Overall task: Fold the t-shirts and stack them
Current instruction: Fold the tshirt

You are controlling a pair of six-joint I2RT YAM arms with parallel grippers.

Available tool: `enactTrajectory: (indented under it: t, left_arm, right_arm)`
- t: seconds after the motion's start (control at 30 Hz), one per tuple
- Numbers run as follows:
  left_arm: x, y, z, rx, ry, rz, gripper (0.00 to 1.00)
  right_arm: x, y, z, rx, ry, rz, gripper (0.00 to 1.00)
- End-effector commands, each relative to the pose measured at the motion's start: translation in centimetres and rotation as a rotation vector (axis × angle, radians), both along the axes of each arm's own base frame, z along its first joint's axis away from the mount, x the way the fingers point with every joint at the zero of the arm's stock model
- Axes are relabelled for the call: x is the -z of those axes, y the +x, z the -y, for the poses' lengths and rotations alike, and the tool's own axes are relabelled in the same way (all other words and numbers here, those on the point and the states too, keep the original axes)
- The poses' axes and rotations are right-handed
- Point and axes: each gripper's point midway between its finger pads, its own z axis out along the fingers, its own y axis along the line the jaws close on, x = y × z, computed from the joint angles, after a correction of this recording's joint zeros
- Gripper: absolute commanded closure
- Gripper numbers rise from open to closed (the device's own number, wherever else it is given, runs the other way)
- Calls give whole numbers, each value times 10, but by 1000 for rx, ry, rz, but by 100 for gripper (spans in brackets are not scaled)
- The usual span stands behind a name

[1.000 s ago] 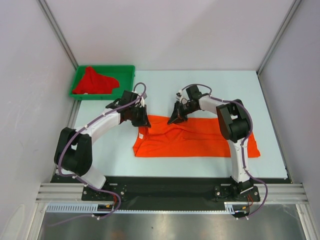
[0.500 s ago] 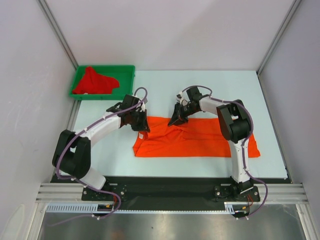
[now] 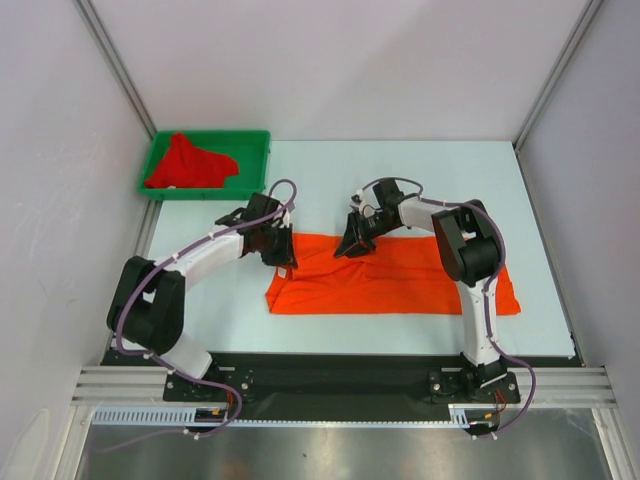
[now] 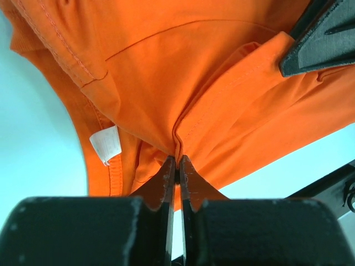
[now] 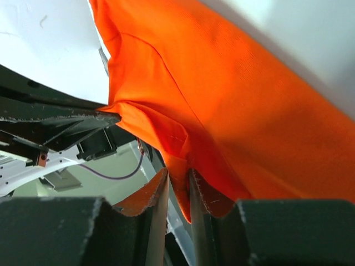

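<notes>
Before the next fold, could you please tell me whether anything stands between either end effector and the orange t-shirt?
Nothing visible does. The left end effector already pinches a ridge of the orange t-shirt, and the right end effector has the shirt's edge between its fingers.

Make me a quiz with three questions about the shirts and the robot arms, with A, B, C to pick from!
1. Where is the red t-shirt?
A. in the green tray
B. on the floor
C. draped over a robot arm

2. How many t-shirts can you see?
A. one
B. two
C. four

3. What is the left gripper doing?
A. pinching a fold of the orange t-shirt
B. standing wide open over the tray
C. holding the red t-shirt

Answers:
1 A: the red cloth lies heaped inside the tray.
2 B: there is one red and one orange.
3 A: the left wrist view shows it closed on orange cloth.
</notes>
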Motion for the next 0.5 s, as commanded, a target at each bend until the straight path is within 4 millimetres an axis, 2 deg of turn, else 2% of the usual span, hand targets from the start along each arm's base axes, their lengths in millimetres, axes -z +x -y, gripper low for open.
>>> enactTrajectory:
  t: [0.0, 0.1, 0.17, 0.2, 0.23, 0.3, 0.37, 0.4, 0.47]
  left_arm:
    - [-1, -4, 4, 31, -23, 13, 90]
    - [1, -12, 3, 40, -33, 3, 82]
    - [-4, -21, 3, 56, -57, 10, 70]
    - [-7, -24, 3, 68, -65, 23, 65]
    - [-21, -27, 2, 75, -87, 64, 59]
    - [-24, -35, -4, 67, -81, 87, 54]
    - [-41, -33, -7, 56, -94, 157, 53]
    - [-47, -31, -7, 50, -105, 180, 53]
    - [-60, -20, -4, 32, -128, 236, 50]
  right_arm:
    - [-21, -10, -3, -38, 56, 30, 73]
    - [-24, -22, 0, -55, 72, 12, 67]
    - [-24, -42, 10, -87, 60, -13, 59]
    - [-39, -50, 13, -99, 70, 26, 51]
    - [-42, -56, 16, -106, 72, 45, 49]
    - [-42, -72, 25, -104, 48, 47, 49]
    - [-48, -66, 28, -74, 26, 114, 46]
    - [-54, -56, 24, -66, 41, 145, 47]
    - [-47, -45, 22, -60, 30, 105, 50]
